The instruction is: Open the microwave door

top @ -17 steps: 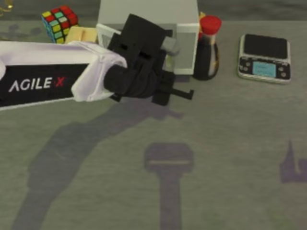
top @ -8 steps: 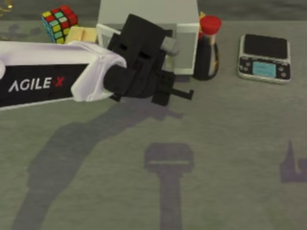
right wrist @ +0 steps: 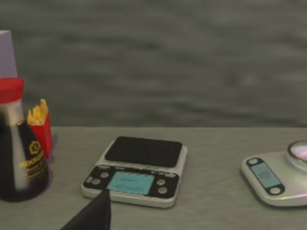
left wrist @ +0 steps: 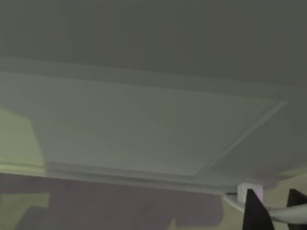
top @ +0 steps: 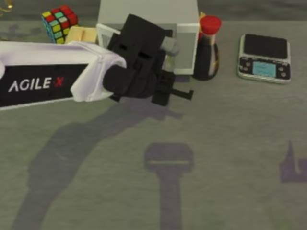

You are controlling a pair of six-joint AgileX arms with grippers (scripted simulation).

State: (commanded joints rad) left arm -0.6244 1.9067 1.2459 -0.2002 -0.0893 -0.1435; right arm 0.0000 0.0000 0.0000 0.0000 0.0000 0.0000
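The light-grey microwave [top: 148, 12] stands at the back middle of the table, its control strip [top: 187, 48] facing forward. My left arm reaches in from the left, and its black wrist covers most of the microwave door [top: 107, 35], whose left edge shows as a pale panel. In the left wrist view the door's window [left wrist: 144, 129] fills the picture. The left gripper [left wrist: 276, 213] [top: 180, 93] is shut on the pale door handle [left wrist: 250, 192], whose bar runs between the two dark fingertips. The right gripper [right wrist: 96, 215] is outside the top view, parked facing the scale.
A soy sauce bottle [top: 207, 48] with a red cap stands right beside the microwave, a red fries box [right wrist: 41, 129] behind it. A black-and-silver scale [top: 265, 58] lies further right, a white scale [right wrist: 276, 175] beyond it. A colourful cube [top: 59, 23] sits back left.
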